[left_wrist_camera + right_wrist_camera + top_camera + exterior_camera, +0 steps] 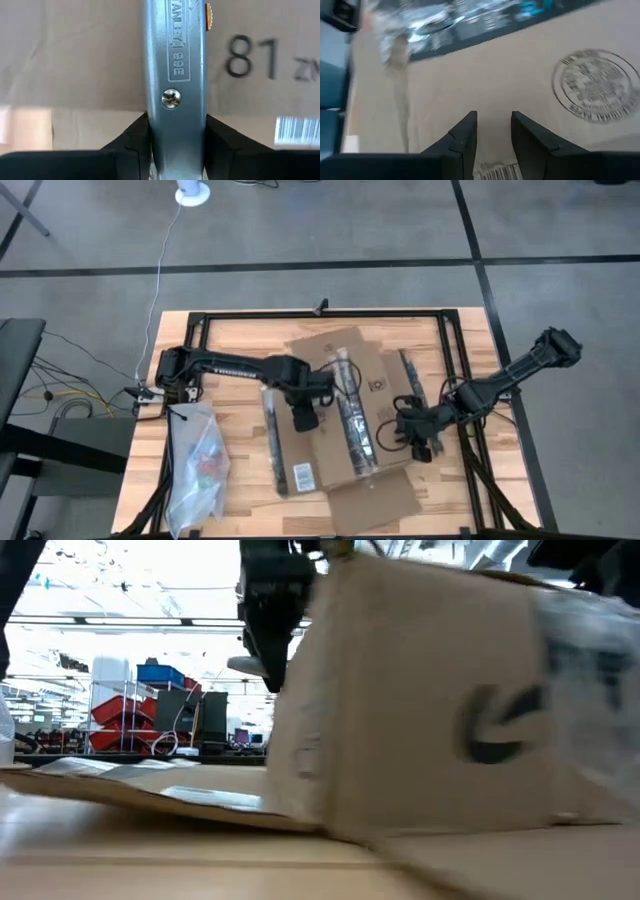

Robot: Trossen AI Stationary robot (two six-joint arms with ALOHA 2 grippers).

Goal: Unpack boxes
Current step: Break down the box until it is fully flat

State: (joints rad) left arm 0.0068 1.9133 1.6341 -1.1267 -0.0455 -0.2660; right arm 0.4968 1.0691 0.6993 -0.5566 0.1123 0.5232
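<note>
The brown cardboard box lies at the table's middle with its flaps spread, dark tape strips along them and a white barcode label near the front. My left gripper hangs over its left part, shut on a grey metal utility knife; "81" is printed on the cardboard behind it. My right gripper stands at the box's right flap, its fingers a little apart over bare cardboard beside a round stamp, nothing between them. In the low view the box shows a dark arrow print. My left gripper pinches the knife's handle between its two fingers, just behind the screw, one finger on each narrow edge. The knife runs along the fingers and points away from the wrist, toward the box. Its tip lies outside the frame. Whether my right gripper touches the cardboard, I cannot tell.
A clear plastic bag with coloured things inside lies at the table's left front. One box flap reaches the near edge. A dark metal frame runs round the tabletop. Cables hang off the left side.
</note>
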